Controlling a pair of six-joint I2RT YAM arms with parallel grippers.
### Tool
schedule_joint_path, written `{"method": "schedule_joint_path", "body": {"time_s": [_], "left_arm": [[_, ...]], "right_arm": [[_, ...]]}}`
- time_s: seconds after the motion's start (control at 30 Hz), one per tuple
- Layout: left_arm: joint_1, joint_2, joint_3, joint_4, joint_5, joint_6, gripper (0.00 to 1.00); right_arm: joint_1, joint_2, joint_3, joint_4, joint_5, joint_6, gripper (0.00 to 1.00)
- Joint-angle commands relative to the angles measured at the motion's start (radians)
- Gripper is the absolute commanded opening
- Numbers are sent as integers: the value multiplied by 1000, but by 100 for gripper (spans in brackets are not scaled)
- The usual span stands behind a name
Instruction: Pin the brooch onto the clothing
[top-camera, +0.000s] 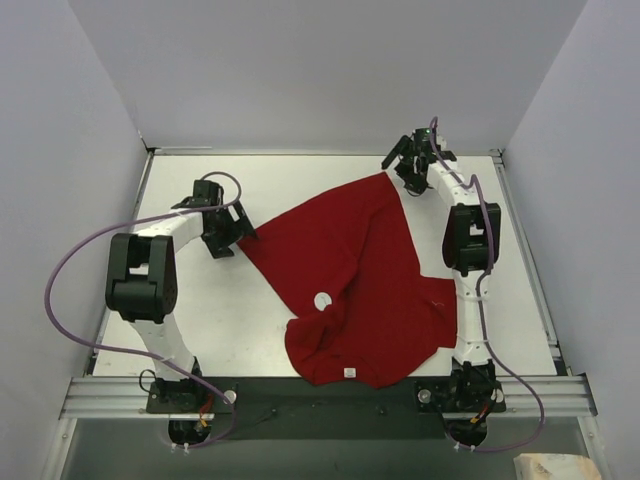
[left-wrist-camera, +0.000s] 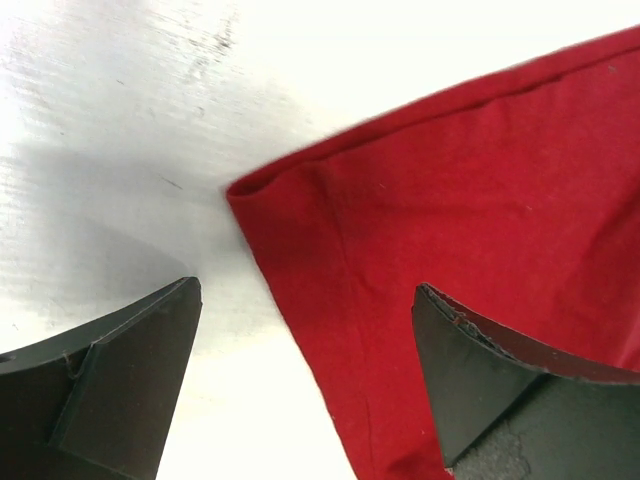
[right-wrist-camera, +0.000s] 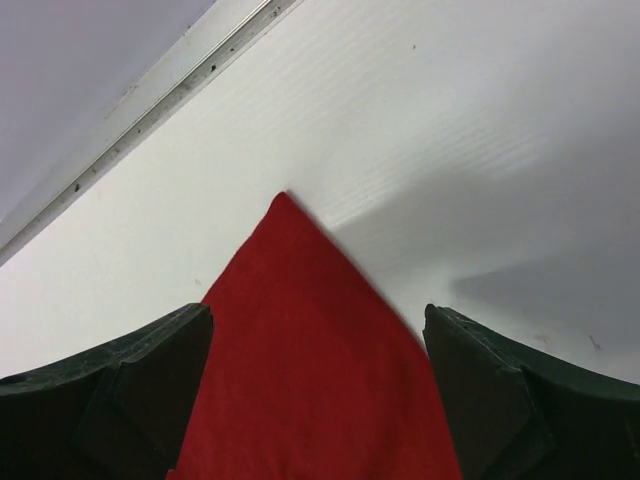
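The red T-shirt (top-camera: 350, 280) lies crumpled on the white table, its white label (top-camera: 350, 373) near the front edge. A small round white brooch (top-camera: 322, 301) rests on its middle. My left gripper (top-camera: 236, 232) is open at the shirt's left corner; in the left wrist view the corner (left-wrist-camera: 420, 220) lies between the open fingers (left-wrist-camera: 130, 390). My right gripper (top-camera: 402, 170) is open at the shirt's far corner; in the right wrist view the red tip (right-wrist-camera: 300, 340) lies between the fingers (right-wrist-camera: 120, 400).
The table (top-camera: 200, 320) has a raised rim along the back (right-wrist-camera: 150, 105) and sides. White walls enclose it on three sides. A metal rail (top-camera: 320, 395) runs along the front by the arm bases.
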Motion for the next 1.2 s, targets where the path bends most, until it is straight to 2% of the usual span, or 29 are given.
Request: {"method": "schedule_joint_path", "body": {"time_s": [0.0, 0.2, 0.23, 0.3, 0.33, 0.4, 0.43, 0.53, 0.6, 0.63, 0.67, 0.7, 0.73, 0.87, 0.9, 1.17], "left_arm": [[5, 57, 54, -1, -14, 18, 90], [5, 122, 97, 4, 11, 21, 75], [5, 128, 103, 4, 20, 19, 72], [2, 145, 115, 14, 31, 19, 68], [1, 157, 120, 16, 38, 16, 64], [-8, 168, 143, 14, 42, 16, 61], [-11, 182, 152, 11, 42, 16, 60], [-30, 200, 187, 8, 49, 19, 50], [-42, 208, 211, 8, 61, 18, 36], [-45, 214, 219, 8, 64, 19, 32], [-48, 212, 225, 7, 68, 19, 22], [-51, 214, 233, 8, 75, 21, 20], [-54, 211, 244, 8, 77, 22, 17], [-57, 202, 273, 5, 81, 31, 3], [-57, 200, 279, 1, 83, 39, 0], [-57, 194, 447, -71, 86, 85, 0]], "right_arm": [[-4, 75, 109, -57, -34, 22, 88], [-16, 161, 190, -62, -120, 68, 79], [-15, 177, 198, -68, -132, 74, 74], [-16, 191, 215, -67, -165, 88, 71], [-16, 203, 219, -70, -174, 93, 65], [-16, 212, 226, -70, -211, 105, 60], [-20, 221, 229, -77, -221, 108, 53], [-21, 234, 230, -87, -257, 116, 46], [-23, 241, 230, -91, -278, 120, 42], [-23, 250, 230, -94, -298, 123, 36], [-23, 252, 230, -93, -310, 125, 32], [-21, 257, 232, -93, -318, 125, 27], [-21, 264, 233, -93, -336, 128, 18], [-21, 266, 235, -90, -355, 123, 0], [-23, 264, 238, -85, -359, 114, 0], [-24, 145, 229, -71, -360, 36, 0]]}}
